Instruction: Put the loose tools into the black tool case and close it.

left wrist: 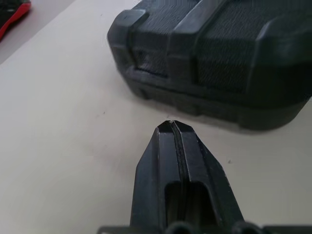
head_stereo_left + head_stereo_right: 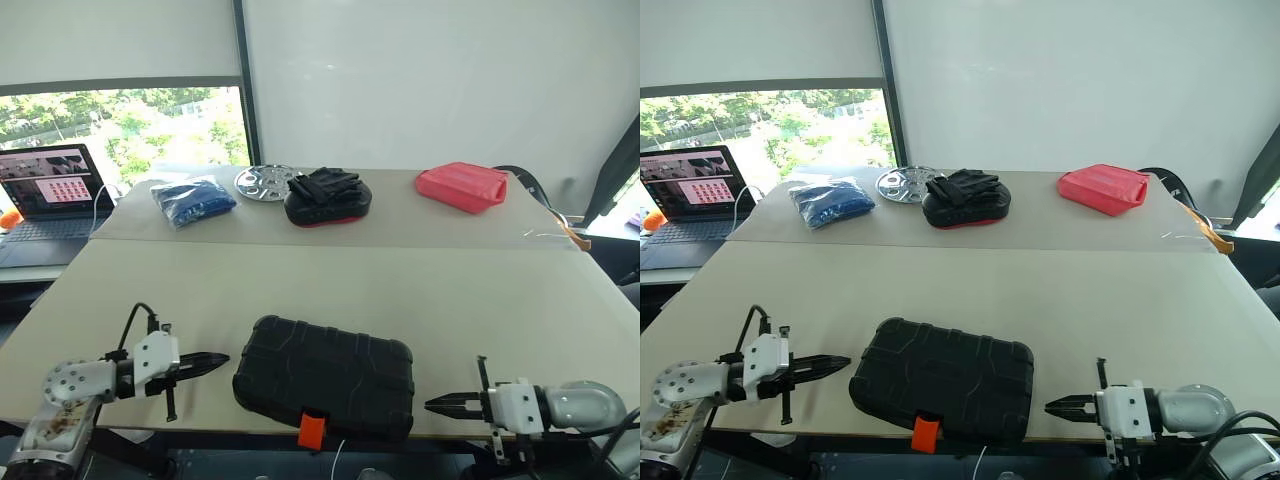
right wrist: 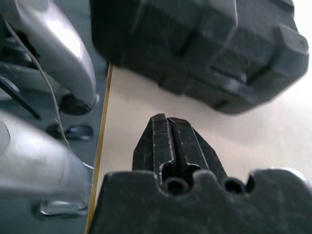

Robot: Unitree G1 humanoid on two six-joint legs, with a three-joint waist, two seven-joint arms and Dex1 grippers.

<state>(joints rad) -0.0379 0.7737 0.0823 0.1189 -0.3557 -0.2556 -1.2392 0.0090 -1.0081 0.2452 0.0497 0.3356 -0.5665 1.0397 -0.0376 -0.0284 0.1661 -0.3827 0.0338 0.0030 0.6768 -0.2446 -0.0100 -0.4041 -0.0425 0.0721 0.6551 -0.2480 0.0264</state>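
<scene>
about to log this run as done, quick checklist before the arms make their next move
1. Black tool case lid down: ok.
2. Orange latch fastened: cannot tell; it hangs over the table's front edge.
3. Loose tools left on the table: ok, none seen.
4. Left gripper fingers shut, holding nothing: ok.
5. Right gripper fingers shut, holding nothing: ok.
6. Both grippers apart from the case: ok.

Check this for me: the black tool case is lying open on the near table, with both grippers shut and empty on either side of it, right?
Not quite. The black tool case is closed, lid down with its orange latch at the near edge, as the left eye view shows. The rest holds: the left gripper and right gripper flank it, jaws shut and empty.
</scene>
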